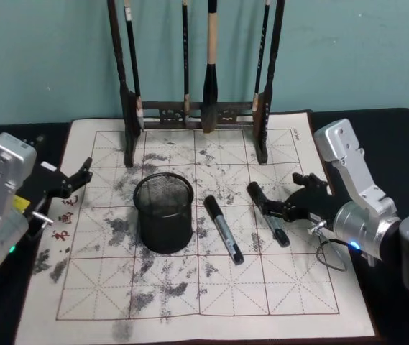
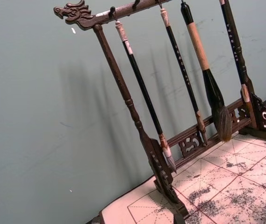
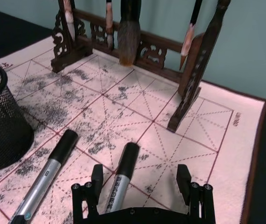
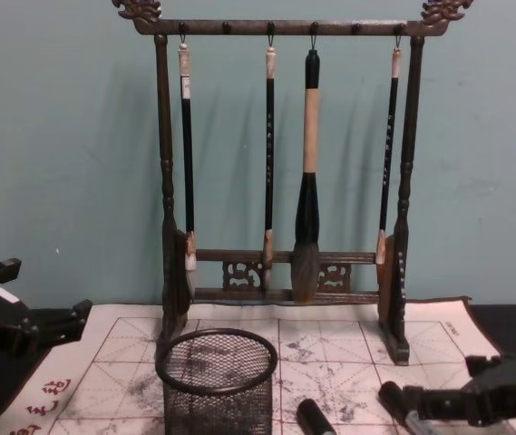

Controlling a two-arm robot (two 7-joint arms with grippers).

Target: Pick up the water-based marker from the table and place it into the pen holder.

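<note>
Water-based marker [image 3: 123,171], grey barrel with black cap, lay on the mat [image 1: 262,287] at 3 o'clock of the pen holder [image 1: 163,224]. Right end effector [image 3: 140,172] stood open astride it. Second marker [image 1: 223,228] lay between. Holder interior dim, contents unclear. Left end effector [image 1: 77,180] sat parked at 9 o'clock, fingers apart.

Right gripper [image 1: 287,198] is black, its arm [image 1: 351,167] silver

pen holder [image 1: 163,224] before rack [image 1: 127,93], left of marker [image 1: 223,228]

The mat [image 1: 262,287] is seen from above by the head camera and low by the chest camera. The right wrist camera is set close behind the right gripper [image 3: 140,175]; the brush rack [image 3: 189,88] beyond it is shared by all views.
</note>
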